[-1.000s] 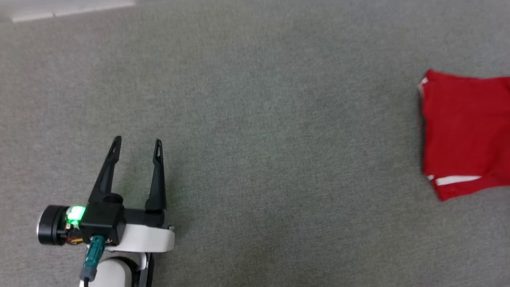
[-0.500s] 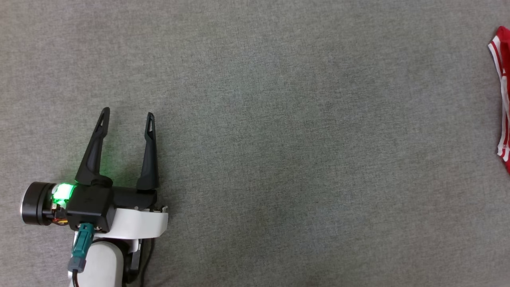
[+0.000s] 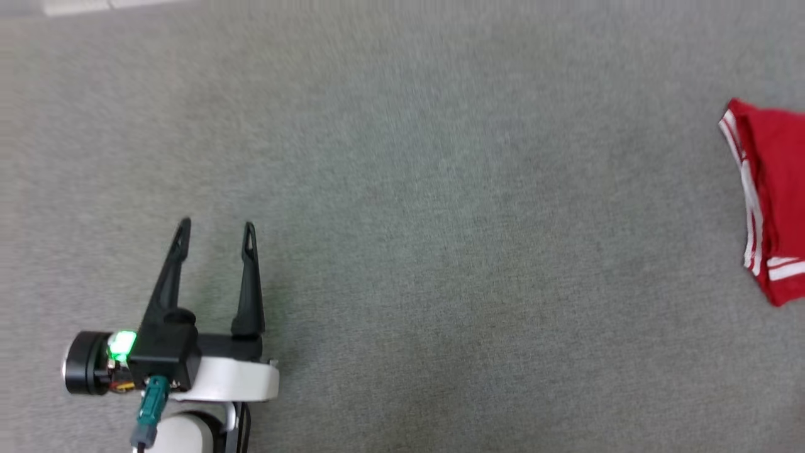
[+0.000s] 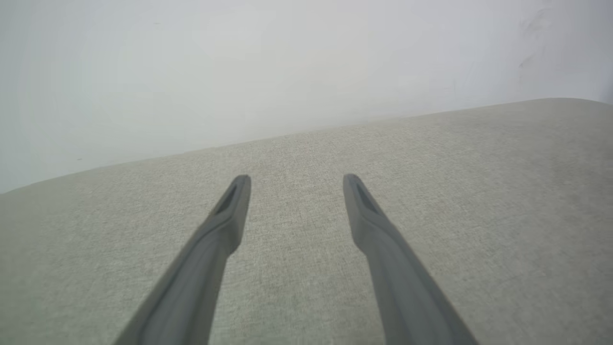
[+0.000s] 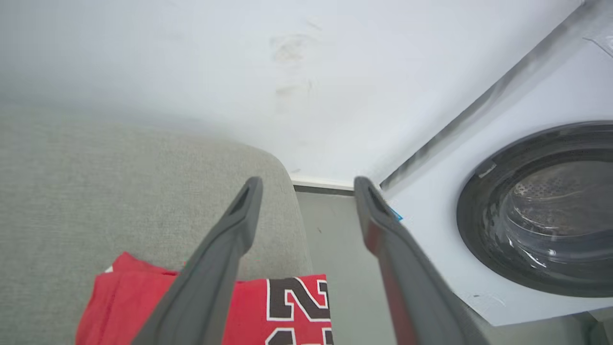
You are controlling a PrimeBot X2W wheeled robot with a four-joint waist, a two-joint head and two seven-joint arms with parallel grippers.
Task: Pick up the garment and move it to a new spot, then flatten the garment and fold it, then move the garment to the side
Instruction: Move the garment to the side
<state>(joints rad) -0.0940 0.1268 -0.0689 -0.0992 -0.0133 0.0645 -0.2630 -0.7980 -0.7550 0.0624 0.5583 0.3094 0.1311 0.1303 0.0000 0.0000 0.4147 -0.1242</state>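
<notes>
The right gripper [image 5: 307, 181] now stands wide open with nothing between its long fingers, raised just above the garment [image 5: 287, 311]. It appears to have just let go. In the head view the garment [image 3: 773, 195] lies at the far right of the grey padded surface [image 3: 440, 220], showing its striped trim where a second ago it showed a broader red panel. Part of that shift is the camera's own. In the right wrist view its printed numeral reaches the surface's right edge, beside a washing machine [image 5: 479, 158]. The left gripper [image 3: 217, 223] hangs well apart at the near left, equally open and empty. The garment looks folded and set aside, but the task is not done yet.
</notes>
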